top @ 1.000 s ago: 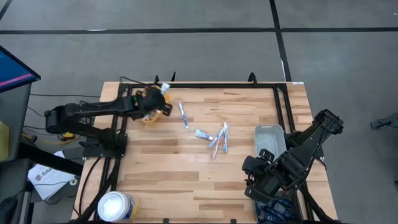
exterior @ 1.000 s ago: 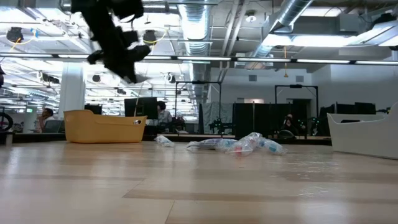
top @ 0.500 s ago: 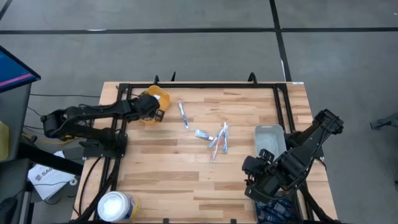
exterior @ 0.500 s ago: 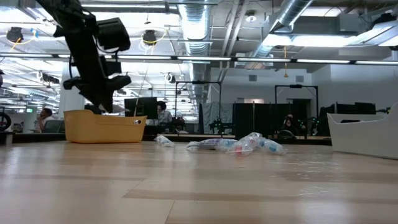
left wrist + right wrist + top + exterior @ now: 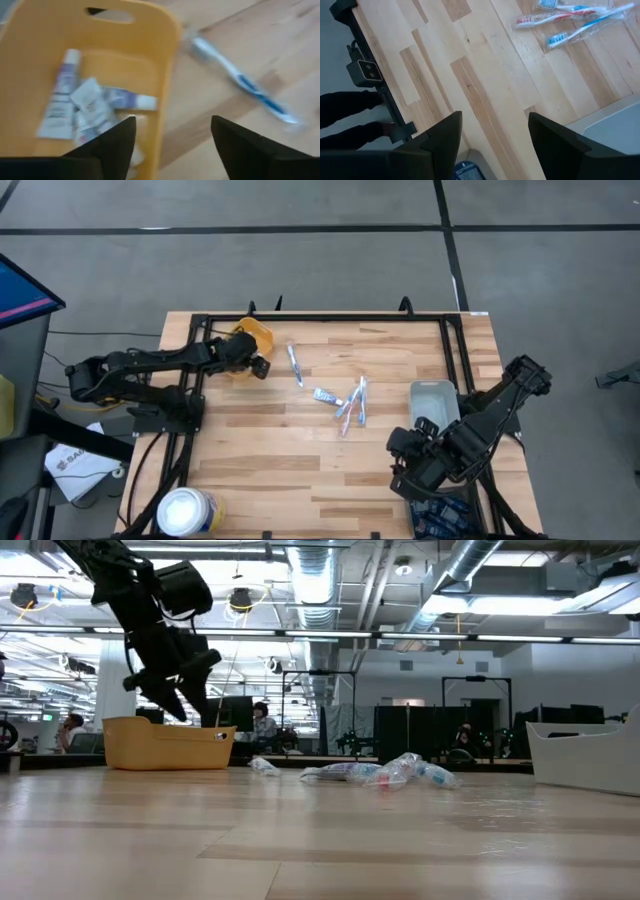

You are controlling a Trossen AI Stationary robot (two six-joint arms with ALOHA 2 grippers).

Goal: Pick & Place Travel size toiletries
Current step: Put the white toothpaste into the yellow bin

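- The left gripper (image 5: 258, 366) hangs over the edge of the yellow bin (image 5: 256, 333) at the table's (image 5: 300, 470) far left, its fingers (image 5: 107, 145) spread apart with nothing between them.
- Inside the bin lie several small white tubes (image 5: 59, 102), piled together on its floor.
- One wrapped toothbrush (image 5: 240, 82) lies on the wood just beside the bin, apart from it.
- A loose cluster of wrapped toothbrushes (image 5: 350, 405) sits near the table's middle; a single small tube (image 5: 324, 396) touches that cluster on its left.
- The right gripper (image 5: 400, 455) waits high at the table's right side, beside a grey tray (image 5: 434, 396); its fingers (image 5: 440, 142) stand parted and empty.
- A white tub (image 5: 187, 511) stands at the near left corner.
- A person (image 5: 262, 722) sits in the room behind.
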